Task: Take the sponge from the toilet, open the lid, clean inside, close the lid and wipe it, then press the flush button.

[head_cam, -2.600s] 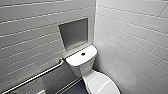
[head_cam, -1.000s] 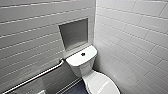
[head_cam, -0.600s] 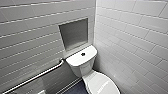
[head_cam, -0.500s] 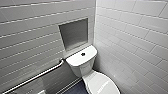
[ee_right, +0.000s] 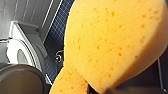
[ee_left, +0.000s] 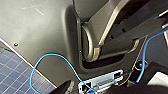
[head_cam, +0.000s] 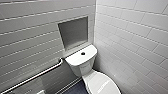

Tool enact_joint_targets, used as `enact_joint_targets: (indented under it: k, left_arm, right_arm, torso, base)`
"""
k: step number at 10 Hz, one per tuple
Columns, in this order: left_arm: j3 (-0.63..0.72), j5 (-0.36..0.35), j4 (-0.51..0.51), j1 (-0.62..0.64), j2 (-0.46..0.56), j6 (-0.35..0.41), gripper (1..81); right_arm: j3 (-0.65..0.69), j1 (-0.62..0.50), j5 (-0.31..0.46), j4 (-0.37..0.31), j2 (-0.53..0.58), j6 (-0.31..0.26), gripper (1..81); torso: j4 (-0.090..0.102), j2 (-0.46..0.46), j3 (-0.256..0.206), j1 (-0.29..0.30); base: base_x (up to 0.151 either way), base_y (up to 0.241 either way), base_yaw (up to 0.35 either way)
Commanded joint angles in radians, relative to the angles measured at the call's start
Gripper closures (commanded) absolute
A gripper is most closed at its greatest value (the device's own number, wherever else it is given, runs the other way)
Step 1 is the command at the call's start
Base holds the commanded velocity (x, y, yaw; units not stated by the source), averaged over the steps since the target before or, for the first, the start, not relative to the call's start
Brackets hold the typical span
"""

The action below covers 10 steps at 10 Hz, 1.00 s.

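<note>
The white tiled walls (head_cam: pixel 130 32) meet in a corner, and the toilet (head_cam: pixel 85 66) stands in that corner on the dark blue tiled floor (head_cam: pixel 76 88). Its tank is against the wall on the robot's left and its bowl juts out towards the camera. The lid (head_cam: pixel 103 83) is down and its top is bare. On the left wall a square recess (head_cam: pixel 73 32) is sunk into the tiles just above the tank. Below it a metal grab rail (head_cam: pixel 32 78) slants along the wall, with one end near the tank's side.

The sponge (ee_right: pixel 112 42) is at the right arm, not on the toilet. In the right wrist view it sits close against the camera — orange, pitted, and pinched into two bulging lobes. The right gripper (ee_right: pixel 93 88) is clamped on the sponge at that pinch. Past the sponge's edge the same view takes in the toilet's white body and the blue floor.

The flush button (head_cam: pixel 83 53) — small, dark and round — sits at the centre of the tank top with nothing touching it.

In the left wrist view the left gripper (ee_left: pixel 98 90) faces the robot's own dark body, a blue cable (ee_left: pixel 50 58) looping across it. I cannot tell whether it is apart or together.
</note>
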<state>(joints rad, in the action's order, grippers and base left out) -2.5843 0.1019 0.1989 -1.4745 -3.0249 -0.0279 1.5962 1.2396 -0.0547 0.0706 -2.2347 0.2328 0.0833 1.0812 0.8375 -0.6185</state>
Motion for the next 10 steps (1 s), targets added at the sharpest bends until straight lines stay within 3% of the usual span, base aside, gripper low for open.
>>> enact_joint_targets:
  k: [1, 3, 8, 9, 10]
  left_arm:
    - [0.01, 0.076, 0.007, -0.004, -0.002, 0.002, 1.0]
    - [0.01, 0.076, 0.007, -0.004, -0.011, 0.002, 1.0]
    - [0.007, 0.076, -0.004, -0.004, -0.016, 0.0, 1.0]
    - [0.009, 0.076, -0.003, -0.005, -0.016, 0.0, 1.0]
    - [0.01, 0.076, 0.0, -0.004, -0.016, 0.0, 1.0]
  right_arm:
    - [-0.05, -0.183, 0.143, -0.009, 0.06, 0.019, 81.1]
    - [-0.055, -0.278, 0.182, -0.008, 0.059, 0.049, 81.1]
    - [-0.047, -0.553, 0.312, -0.005, -0.013, 0.117, 81.1]
    - [-0.047, -0.599, 0.335, -0.003, -0.025, 0.137, 81.1]
    - [-0.049, -0.645, 0.343, -0.006, -0.029, 0.149, 81.1]
  torso:
    - [0.0, 0.096, 0.074, -0.062]
    - [0.0, 0.17, 0.046, -0.109]
    - [0.0, 0.344, 0.062, -0.219]
    - [0.0, 0.285, 0.097, -0.18]
    - [0.0, 0.314, 0.136, -0.196]
  base:
    - [0.0, 0.0, 0.0]
    - [0.0, 0.0, 0.0]
    - [0.0, 0.0, 0.0]
    - [0.0, 0.0, 0.0]
    - [0.0, 0.0, 0.0]
